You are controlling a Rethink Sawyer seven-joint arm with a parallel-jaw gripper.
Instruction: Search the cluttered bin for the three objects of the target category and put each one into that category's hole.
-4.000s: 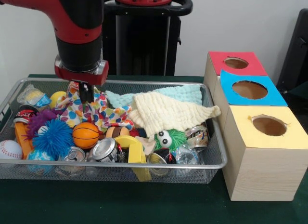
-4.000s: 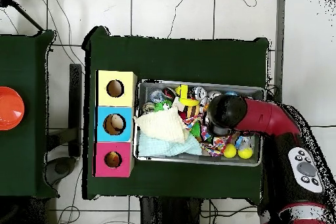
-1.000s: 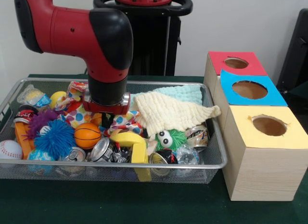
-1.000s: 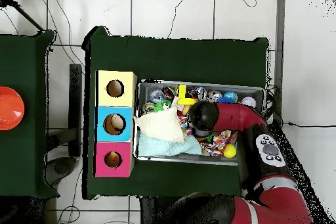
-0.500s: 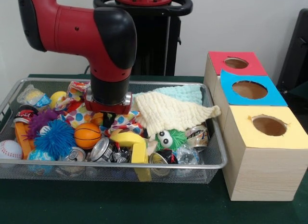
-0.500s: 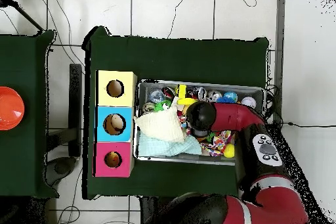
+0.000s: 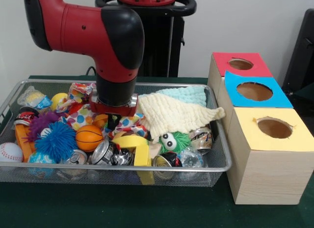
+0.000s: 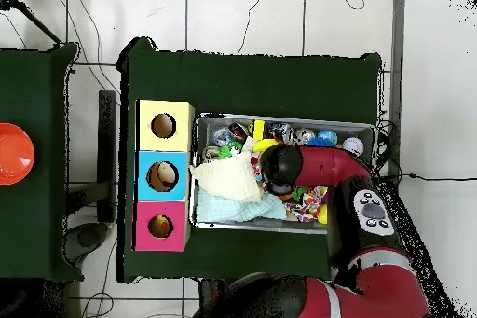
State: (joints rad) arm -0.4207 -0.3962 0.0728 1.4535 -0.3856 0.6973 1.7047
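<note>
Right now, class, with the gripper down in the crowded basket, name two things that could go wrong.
1. The gripper sits low among the polka-dot cloth; lifting could snag the fabric and drag neighbours out.
2. The orange basketball and crushed cans crowd close beside it, so a sideways move may knock them around inside the wire basket.

The robot arm (image 7: 83, 27) is glossy red with rounded black joint caps, a silver-rimmed red wrist collar and a black pedestal.

Arm bent, gripper (image 7: 112, 122) low.
</note>
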